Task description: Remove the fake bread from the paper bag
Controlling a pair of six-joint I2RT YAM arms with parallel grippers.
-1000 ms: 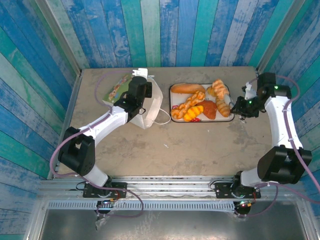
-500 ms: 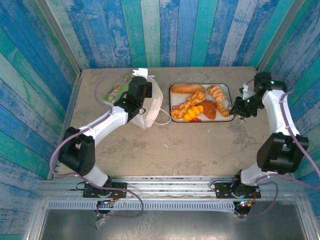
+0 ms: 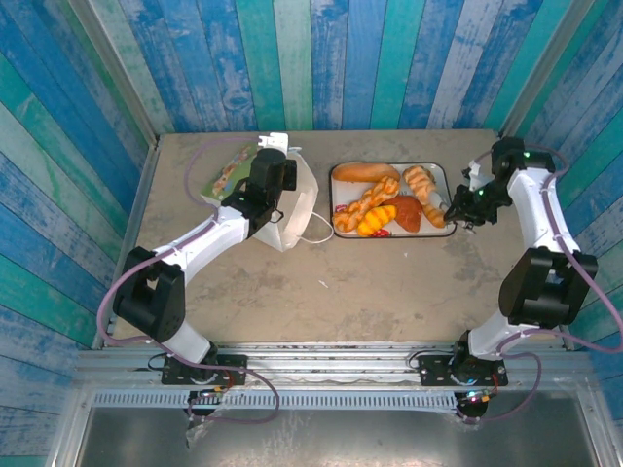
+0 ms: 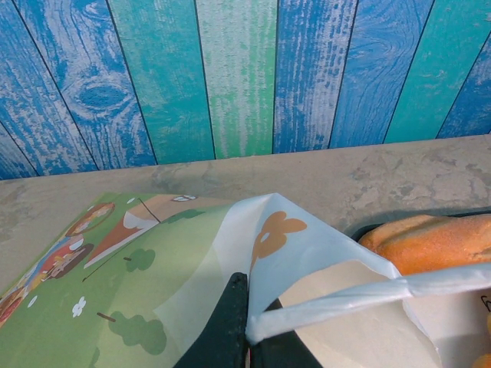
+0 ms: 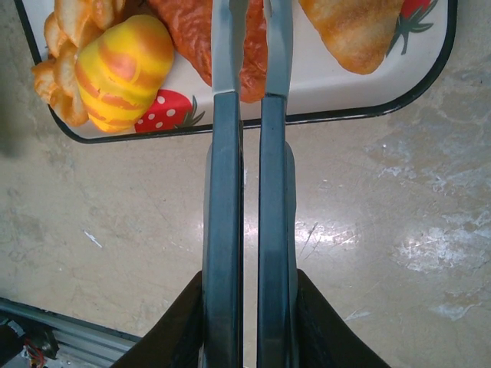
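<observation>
The white paper bag (image 3: 297, 199) lies on the table left of the tray, and my left gripper (image 3: 276, 152) is shut on it. In the left wrist view the fingers (image 4: 234, 322) pinch the bag's (image 4: 322, 253) rim and a loop handle. Several pieces of fake bread (image 3: 365, 172) lie on the strawberry-printed tray (image 3: 389, 236). My right gripper (image 3: 470, 199) (image 5: 249, 307) is shut on metal tongs (image 5: 249, 192). The tong blades reach over the tray rim (image 5: 430, 77), on either side of a reddish-brown pastry (image 5: 184, 31). The bag's inside is partly in view.
A green illustrated print covers the bag's side at the back left. A yellow striped bun (image 5: 123, 65) and a golden roll (image 5: 353, 31) flank the tongs. Blue plank walls close the table on three sides. Bare tabletop (image 3: 370, 292) stretches in front.
My right arm has swung a little left and back, bringing the tongs further over the tray's right side. The left arm and the bag have not moved.
</observation>
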